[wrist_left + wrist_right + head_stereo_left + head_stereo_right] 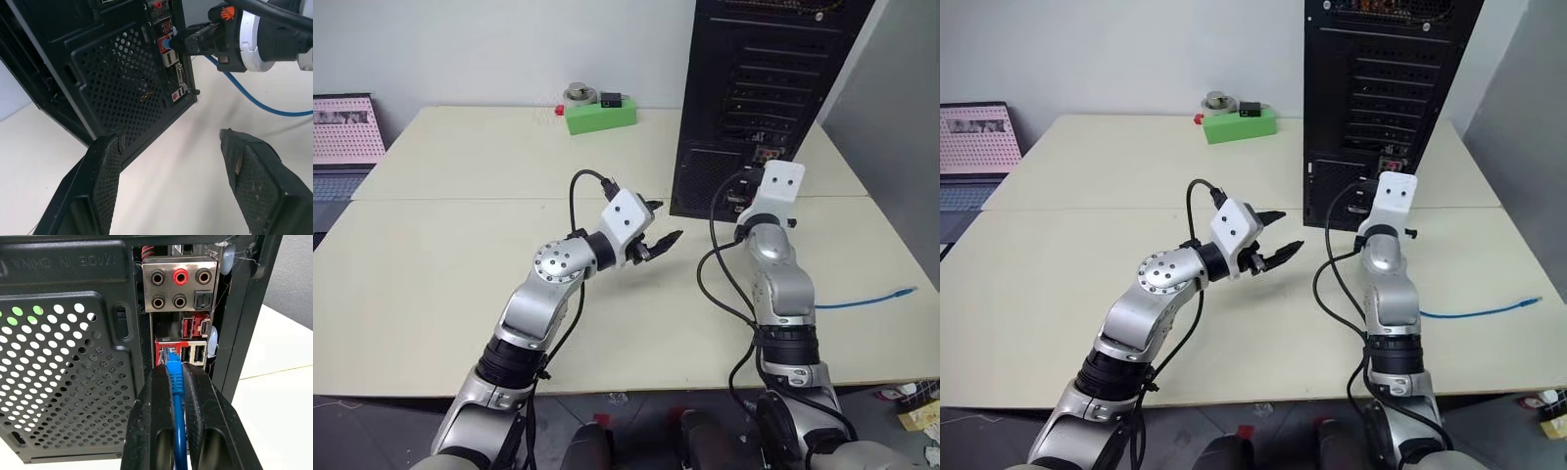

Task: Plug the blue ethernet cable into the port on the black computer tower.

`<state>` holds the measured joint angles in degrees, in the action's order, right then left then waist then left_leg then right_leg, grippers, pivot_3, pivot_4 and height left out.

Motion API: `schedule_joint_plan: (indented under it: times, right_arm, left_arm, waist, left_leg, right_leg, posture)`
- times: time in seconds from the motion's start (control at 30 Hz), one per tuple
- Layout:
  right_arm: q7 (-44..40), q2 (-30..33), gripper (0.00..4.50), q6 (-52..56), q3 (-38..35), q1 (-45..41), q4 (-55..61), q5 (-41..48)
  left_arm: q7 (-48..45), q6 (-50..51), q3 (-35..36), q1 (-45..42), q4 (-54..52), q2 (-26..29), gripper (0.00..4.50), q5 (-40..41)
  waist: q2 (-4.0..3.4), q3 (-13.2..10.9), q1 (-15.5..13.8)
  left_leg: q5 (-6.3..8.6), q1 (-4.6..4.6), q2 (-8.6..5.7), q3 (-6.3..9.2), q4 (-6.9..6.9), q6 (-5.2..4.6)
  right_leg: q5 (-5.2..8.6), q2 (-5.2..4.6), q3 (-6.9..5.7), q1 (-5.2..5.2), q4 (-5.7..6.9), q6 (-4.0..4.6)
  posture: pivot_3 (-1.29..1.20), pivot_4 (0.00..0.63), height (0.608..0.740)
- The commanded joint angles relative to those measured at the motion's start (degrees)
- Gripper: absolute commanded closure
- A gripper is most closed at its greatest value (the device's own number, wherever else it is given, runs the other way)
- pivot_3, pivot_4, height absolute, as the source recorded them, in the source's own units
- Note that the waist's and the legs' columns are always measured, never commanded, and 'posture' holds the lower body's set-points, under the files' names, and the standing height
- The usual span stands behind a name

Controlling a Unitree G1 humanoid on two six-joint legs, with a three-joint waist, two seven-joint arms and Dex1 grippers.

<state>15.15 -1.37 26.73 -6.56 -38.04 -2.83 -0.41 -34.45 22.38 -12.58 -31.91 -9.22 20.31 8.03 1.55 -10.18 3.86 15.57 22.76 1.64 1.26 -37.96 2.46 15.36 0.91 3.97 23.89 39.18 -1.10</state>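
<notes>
Tower: the black computer tower [759, 98] stands at the upper right of the head view, on the far part of the table [460, 284], its perforated back facing the arms.
Port: the port [168, 348] sits in the red-framed block of the silver connector panel, centre of the right wrist view, below the audio jacks.
Cable: the blue ethernet cable [177, 401] runs up between the right gripper's fingers; its clear plug is at the port's mouth, whether seated cannot be told. The free end [904, 291] lies on the table at right of the head view.
Right gripper: the right gripper [177, 377], lower centre of its wrist view, has its fingers narrow, pinching the cable just behind the plug.
Left gripper: the left gripper [658, 227], centre of the head view, has fingers wide and empty, well apart from the tower.
Step in hand: insertion, judged late in the task.
Technique: keep the plug square to the socket, push straight along the cable's axis, and release only once the latch is judged home; a sideways load could bend the plug or skid it onto the neighbouring sockets.
</notes>
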Motion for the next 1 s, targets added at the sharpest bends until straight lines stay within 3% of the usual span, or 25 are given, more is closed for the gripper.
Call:
schedule_joint_plan:
  times: [0.03,0.6,1.0]
  right_arm:
    - [-1.41,-0.83,4.5,-3.81,2.28,-4.2,0.0,-0.2]
    - [-4.88,-0.94,4.5,-6.2,0.74,-5.07,-3.77,2.03]
    - [-7.03,0.58,1.83,-0.99,0.28,2.09,6.01,2.72]
  left_arm:
    - [0.57,0.86,2.1,-1.19,-3.51,-0.31,1.24,0.9]
    - [0.96,2.3,2.74,-0.89,-4.19,-0.8,1.24,0.71]
    - [1.13,2.94,3.65,-2.04,-1.1,0.24,1.24,0.22]
  waist:
    - [0.0,0.0,0.33]
    - [0.0,0.0,1.52]
    - [0.0,0.0,0.66]
  left_leg:
    - [0.0,0.02,0.0,-0.01,0.0,0.0]
    - [0.0,-0.12,-0.02,-0.31,-0.03,0.0]
    - [-0.01,0.14,0.02,-0.02,-0.02,0.01]
  right_leg:
    - [0.0,0.0,0.02,0.05,0.04,0.0]
    - [0.0,0.06,0.2,0.23,0.5,-0.01]
    - [0.01,-0.06,0.12,0.25,0.32,-0.01]
  posture:
    - [0.0,0.15,0.74]
    - [0.0,0.15,0.74]
    - [0.0,0.15,0.74]
